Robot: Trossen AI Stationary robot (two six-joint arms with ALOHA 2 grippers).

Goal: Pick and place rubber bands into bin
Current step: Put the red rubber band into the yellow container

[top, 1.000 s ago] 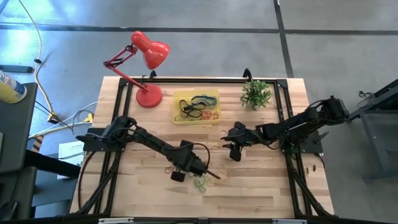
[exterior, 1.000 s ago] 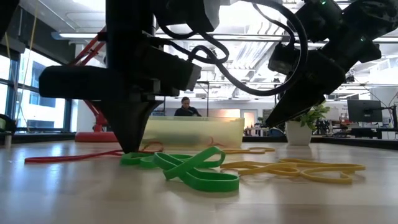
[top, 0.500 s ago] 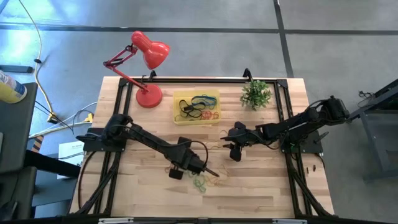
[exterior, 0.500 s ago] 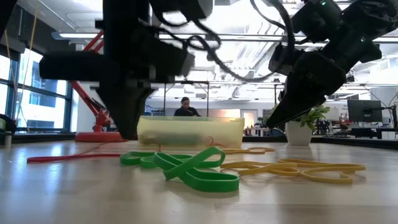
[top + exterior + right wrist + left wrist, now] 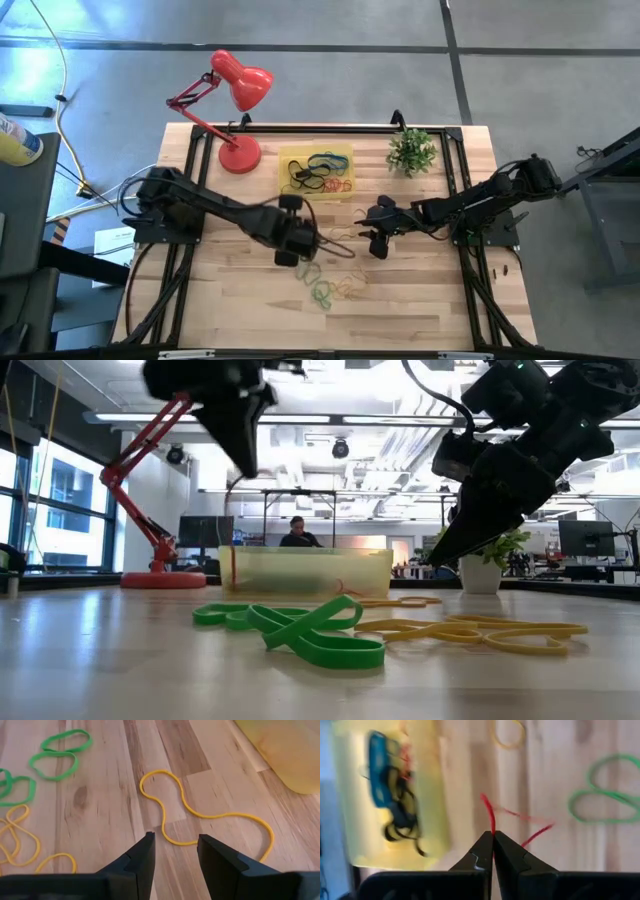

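Left arm reaches from the table's left edge toward mid-table; left gripper (image 5: 322, 243) is raised off the wood, just near of the bin (image 5: 288, 190). Its fingers (image 5: 482, 854) are pressed tight together, pinching a thin red band (image 5: 488, 815) whose loose ends trail from the tips.

Right arm stretches in from the right edge; right gripper (image 5: 175, 851) hangs low above the boards, fingers parted, nothing between them. A long yellow band (image 5: 200, 815) lies on the wood directly ahead of it.

Bin sits at the far centre, between the red lamp (image 5: 238, 85) on the left and the small plant (image 5: 412, 150) on the right. It holds blue, black and red bands (image 5: 320, 170).

Loose green bands (image 5: 300, 628) and more yellow ones (image 5: 480, 632) lie flat on the near middle of the table (image 5: 420, 300).

No readable writing or labels.

Bare wood lies open near of the pile and along the near edge; a black frame borders the table's far edge and sides.
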